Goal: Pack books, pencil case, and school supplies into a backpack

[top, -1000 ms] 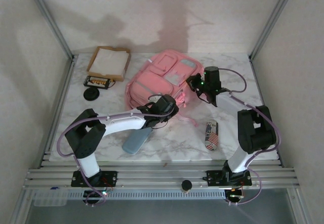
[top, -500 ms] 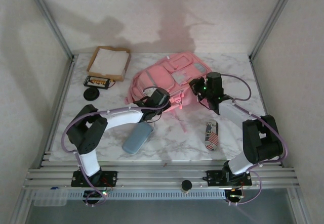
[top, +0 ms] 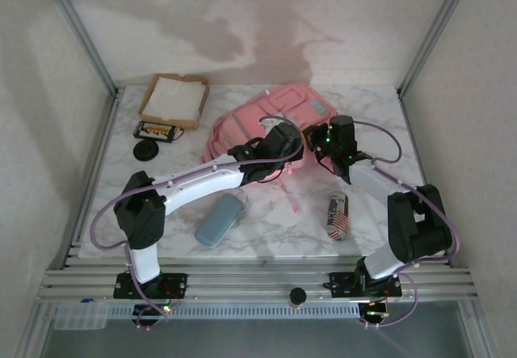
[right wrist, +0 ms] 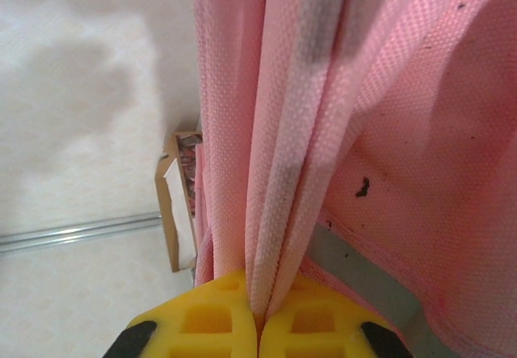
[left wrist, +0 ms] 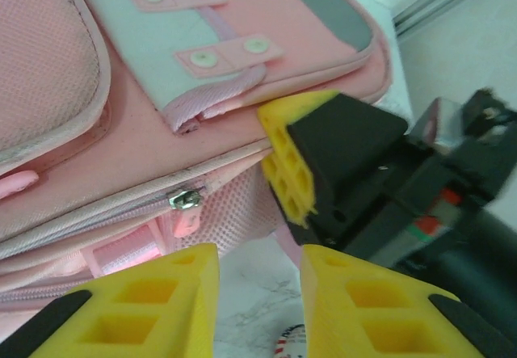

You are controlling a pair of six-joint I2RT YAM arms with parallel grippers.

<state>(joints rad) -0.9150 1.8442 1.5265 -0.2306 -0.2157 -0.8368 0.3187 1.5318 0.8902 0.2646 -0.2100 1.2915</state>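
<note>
The pink backpack (top: pixel 258 120) lies at the back middle of the table, its right side pulled up. My right gripper (top: pixel 321 141) is shut on a fold of its pink fabric (right wrist: pixel 275 132), which runs straight up from between the yellow fingers (right wrist: pixel 212 319). My left gripper (top: pixel 292 146) is open just in front of the backpack's right lower corner, close beside the right gripper, with bare marble between its fingers (left wrist: pixel 161 309). In the left wrist view a silver zipper pull (left wrist: pixel 186 200) and the pale blue pocket (left wrist: pixel 161 43) show. The books are out of view. A blue-grey pencil case (top: pixel 220 218) lies near the front.
A flag-patterned tube (top: pixel 338 216) lies right of centre near the front. The cardboard tray (top: pixel 174 99) with a white sheet stands at the back left, with a small black box (top: pixel 157 131) and a black round disc (top: pixel 145 149) before it. Frame posts line both sides.
My left gripper has risen and shifted a little to the right at the backpack's front. The right gripper lifted the backpack's right side, then held still.
</note>
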